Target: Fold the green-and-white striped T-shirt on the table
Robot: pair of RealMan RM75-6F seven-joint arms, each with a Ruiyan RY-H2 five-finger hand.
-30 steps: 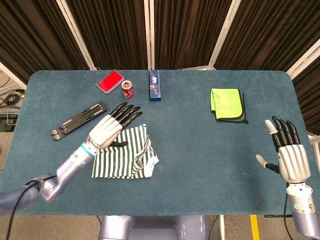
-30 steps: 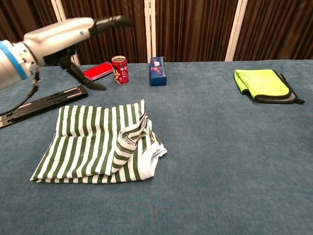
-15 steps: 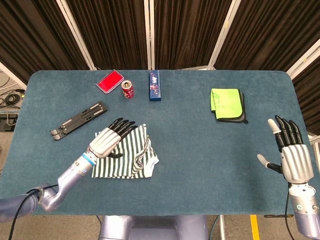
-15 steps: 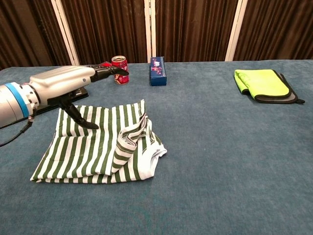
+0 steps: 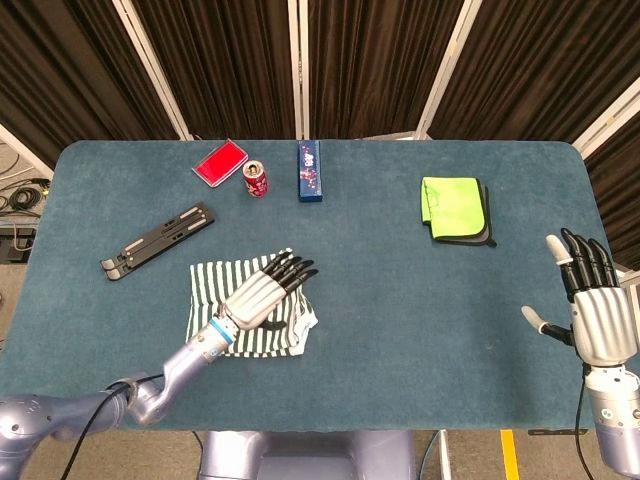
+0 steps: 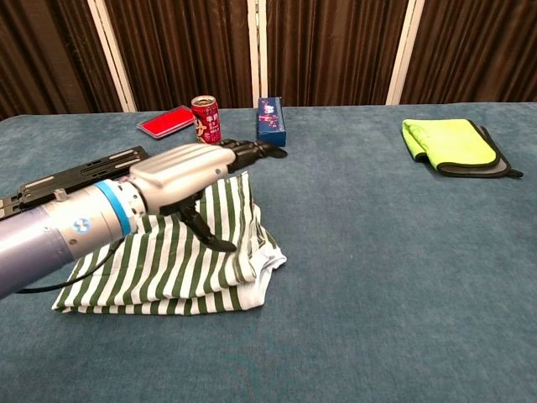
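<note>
Striped T-shirt (image 5: 215, 310), partly folded, lies beneath the left hand (image 5: 262, 294), whose fingers stretch flat, holding nothing. Right hand (image 5: 596, 315) hovers far off, fingers spread, empty.

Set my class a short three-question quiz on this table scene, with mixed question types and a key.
1. True or false: the left hand is over the striped T-shirt.
2. What lies nearest the right hand?
A. red can
B. green cloth
C. black stand
3. Fill in: the blue box lies beside the red ____.

Key: 1 true; 2 B; 3 can.
</note>
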